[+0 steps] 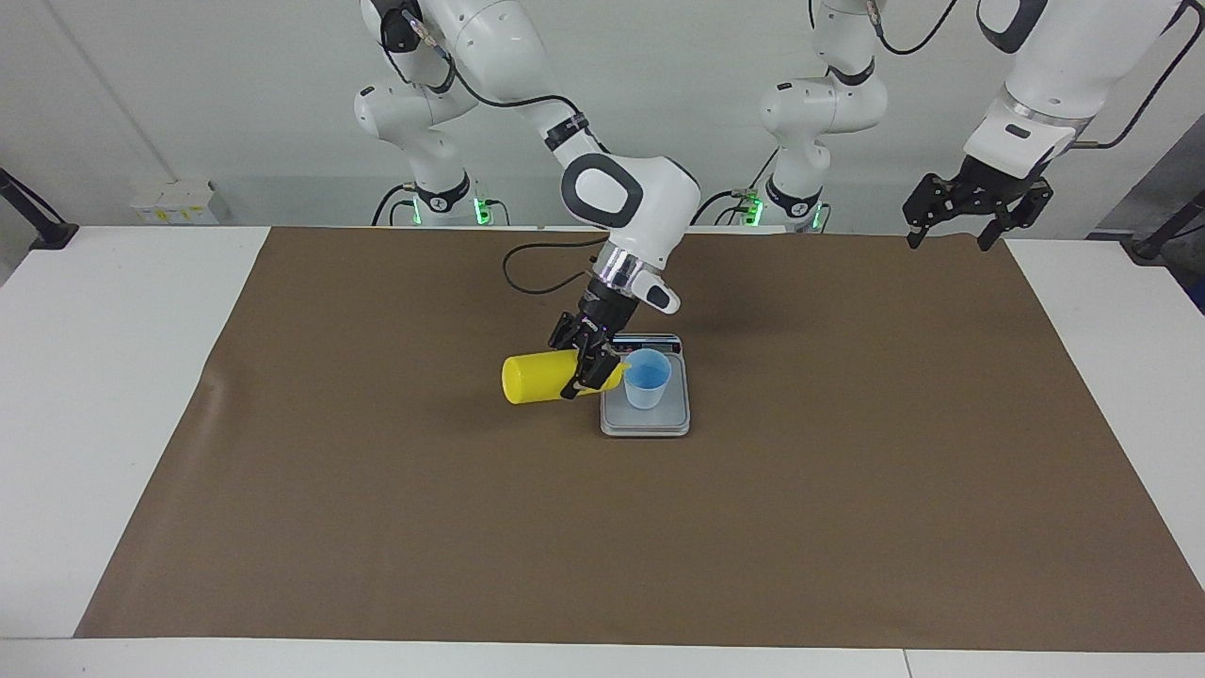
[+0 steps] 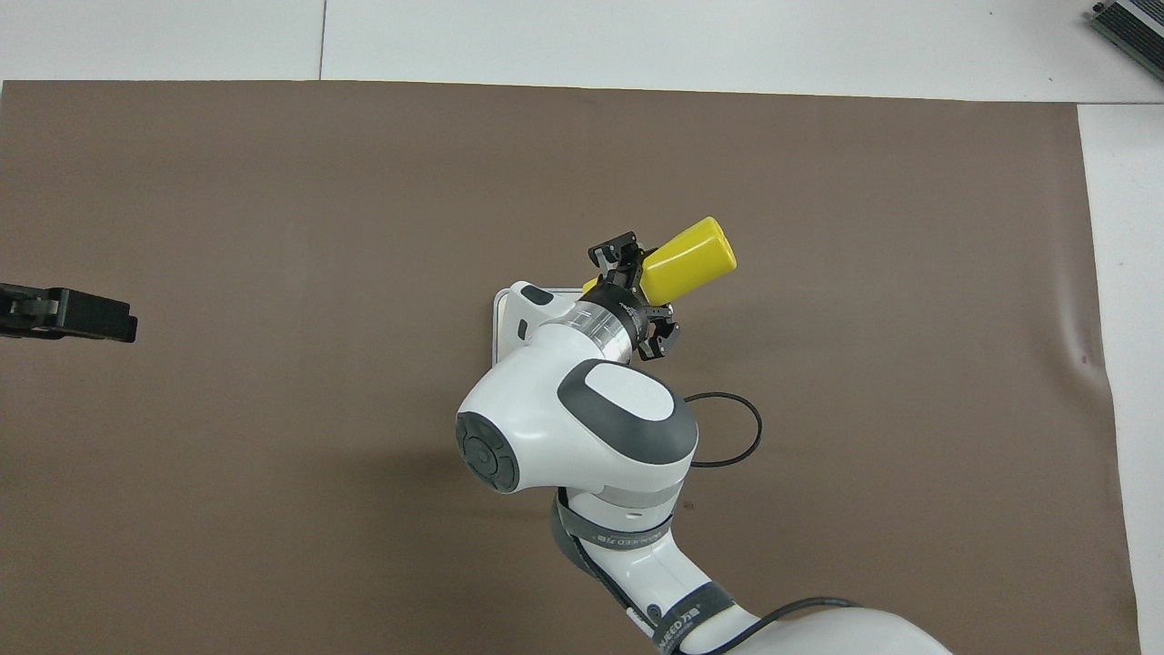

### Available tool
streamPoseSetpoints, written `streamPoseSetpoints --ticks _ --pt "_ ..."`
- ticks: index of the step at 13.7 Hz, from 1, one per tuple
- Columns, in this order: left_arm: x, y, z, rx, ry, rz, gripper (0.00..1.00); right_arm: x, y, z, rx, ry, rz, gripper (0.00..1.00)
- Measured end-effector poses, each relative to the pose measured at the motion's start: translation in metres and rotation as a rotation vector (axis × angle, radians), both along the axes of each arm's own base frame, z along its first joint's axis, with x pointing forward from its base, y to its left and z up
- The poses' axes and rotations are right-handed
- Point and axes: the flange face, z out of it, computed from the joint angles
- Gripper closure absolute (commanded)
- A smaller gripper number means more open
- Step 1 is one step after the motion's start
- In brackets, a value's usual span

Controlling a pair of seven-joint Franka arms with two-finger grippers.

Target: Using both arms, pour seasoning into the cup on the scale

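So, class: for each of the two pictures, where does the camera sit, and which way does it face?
Facing view: high across the table, looking at both arms; right gripper tips the yellow bottle at the cup on the scale; left gripper waits.
Overhead view: above the robots, looking down; right arm hides the cup.
Shared: bottle, scale.

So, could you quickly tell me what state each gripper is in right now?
Left gripper: open, holding nothing, waiting raised at its own end of the table.
Right gripper: shut on the yellow bottle, tipped toward the cup.
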Motion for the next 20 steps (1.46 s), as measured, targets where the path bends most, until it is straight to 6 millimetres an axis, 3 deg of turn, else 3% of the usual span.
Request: streamPoseSetpoints --ticks 10,14,20 --pt "0.0 0.0 0.0 0.0 0.0 0.0 0.0 0.002 0.0 0.003 0.009 -0.01 -0.009 1.0" --pt "0.0 0.0 0.0 0.0 0.0 0.0 0.0 0.011 -0.014 0.024 0.049 -0.034 -0.032 1.0" --pt "0.0 0.0 0.0 0.0 0.0 0.0 0.0 0.008 -0.029 0.065 0.256 0.023 -0.156 1.0"
